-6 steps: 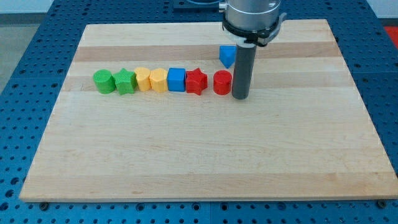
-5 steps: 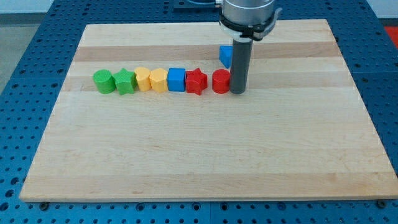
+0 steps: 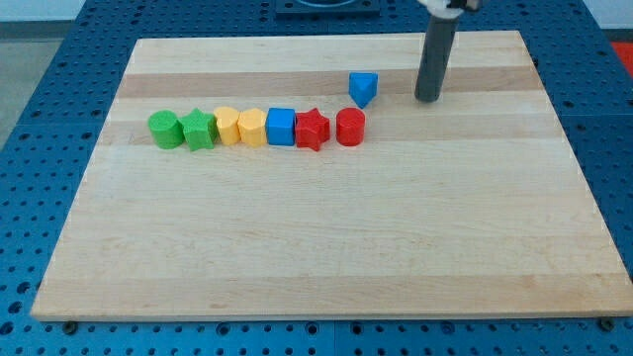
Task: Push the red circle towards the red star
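Note:
The red circle (image 3: 350, 128) sits on the wooden board, right beside the red star (image 3: 314, 129) on its right, nearly touching it. Both end a row of blocks across the board's upper middle. My tip (image 3: 427, 100) is up and to the right of the red circle, well apart from it, and to the right of the blue triangle-like block (image 3: 364, 88).
The row runs from the view's left: green circle (image 3: 163, 130), green star (image 3: 199, 130), yellow block (image 3: 227, 126), yellow hexagon-like block (image 3: 252, 127), blue square (image 3: 282, 127). The board's top edge (image 3: 326, 38) passes behind the upper part of my rod.
The red circle has slid slightly left, closer to the red star. My tip has left the circle's right side and moved up and right, past the blue triangle-like block.

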